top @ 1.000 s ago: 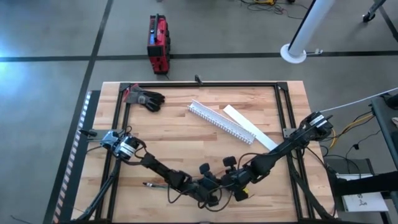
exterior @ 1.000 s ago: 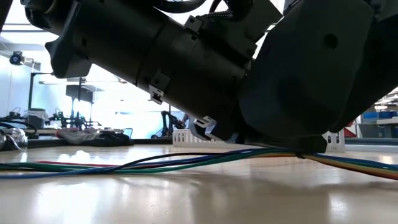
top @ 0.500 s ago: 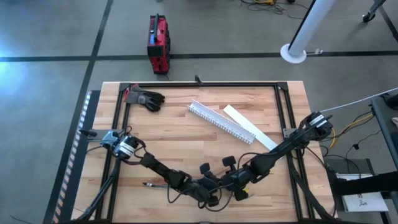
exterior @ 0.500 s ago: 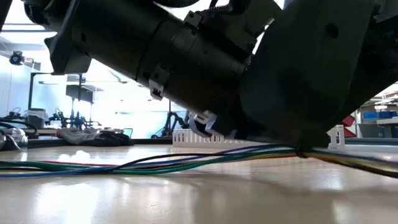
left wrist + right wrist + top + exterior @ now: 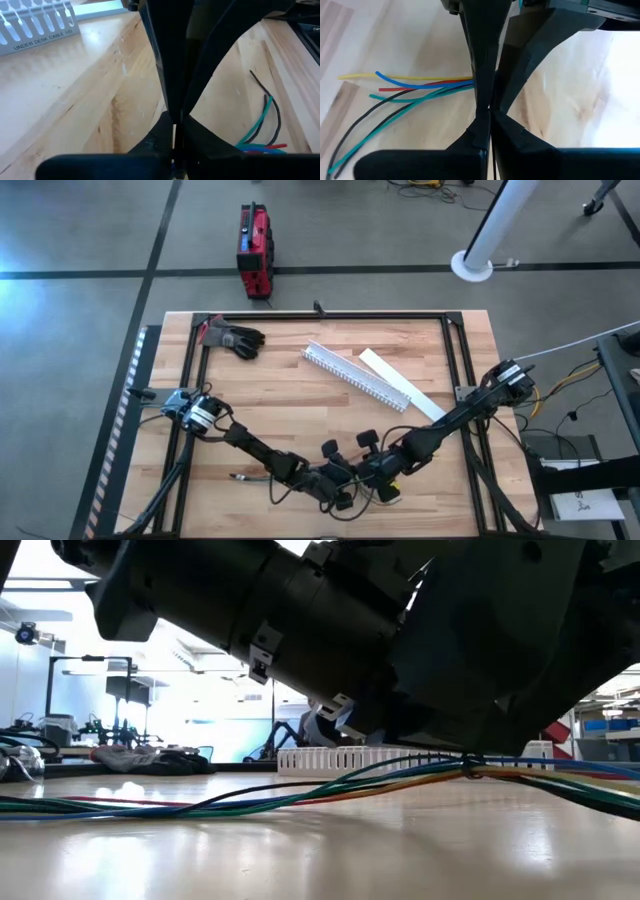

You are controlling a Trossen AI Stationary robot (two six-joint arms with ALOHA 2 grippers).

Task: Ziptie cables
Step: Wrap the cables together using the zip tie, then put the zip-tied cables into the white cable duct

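Thin multicoloured cables [image 5: 250, 802], bundled, partly lifted off tabletop

Cables [image 5: 420, 87]: yellow, blue, red, teal, black. Slotted channel [image 5: 355, 376] white. Table [image 5: 270, 395] light wood. Glove [image 5: 235, 338] black.

The light wooden table [image 5: 300, 405], its planks running left to right, carries a black rail frame [image 5: 330, 315] around its edges. At the far left lies a dark work glove [image 5: 235, 338]. Far of centre, a white slotted channel [image 5: 355, 375] lies diagonally with its flat white lid [image 5: 400, 383] just beside it. Along the near edge the cables [image 5: 150, 805] (green, blue, red, dark) trail over the wood.
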